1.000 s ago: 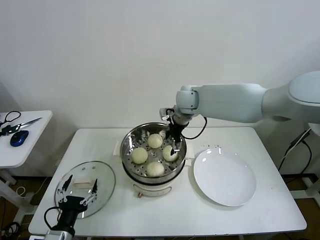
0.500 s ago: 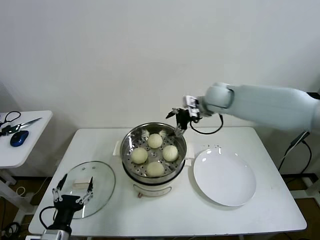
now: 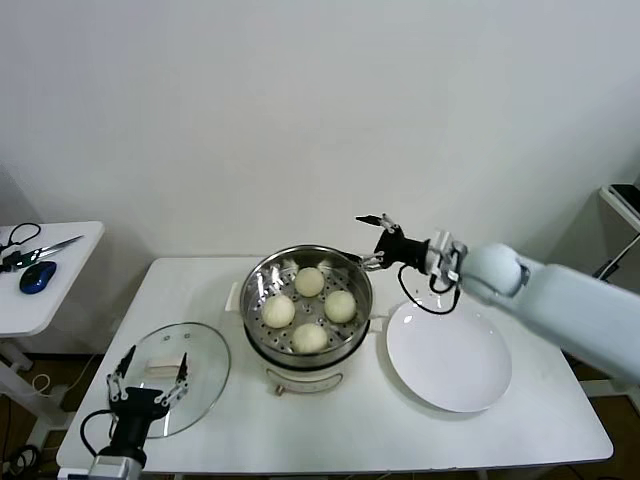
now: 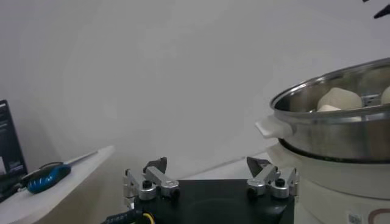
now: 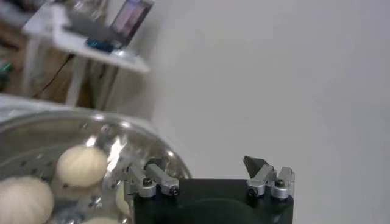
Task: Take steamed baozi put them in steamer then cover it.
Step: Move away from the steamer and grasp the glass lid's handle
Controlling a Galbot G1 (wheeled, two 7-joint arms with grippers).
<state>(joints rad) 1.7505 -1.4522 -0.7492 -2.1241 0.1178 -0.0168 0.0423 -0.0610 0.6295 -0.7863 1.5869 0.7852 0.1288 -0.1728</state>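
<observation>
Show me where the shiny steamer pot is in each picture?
Head view: the steamer stands mid-table, between the glass lid and the white plate.
Left wrist view: its steel rim and white handle fill the right side.
Right wrist view: part of its rim and tray show low on the left.
Shared landmark: the buns inside it.

Right gripper (image 3: 373,241) raised, jaws apart — left gripper (image 3: 148,372) low, jaws wide.

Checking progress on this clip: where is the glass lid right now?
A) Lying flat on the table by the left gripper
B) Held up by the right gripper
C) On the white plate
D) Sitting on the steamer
A: the cover lies flat on the table beside the steamer, at the left gripper.
</observation>
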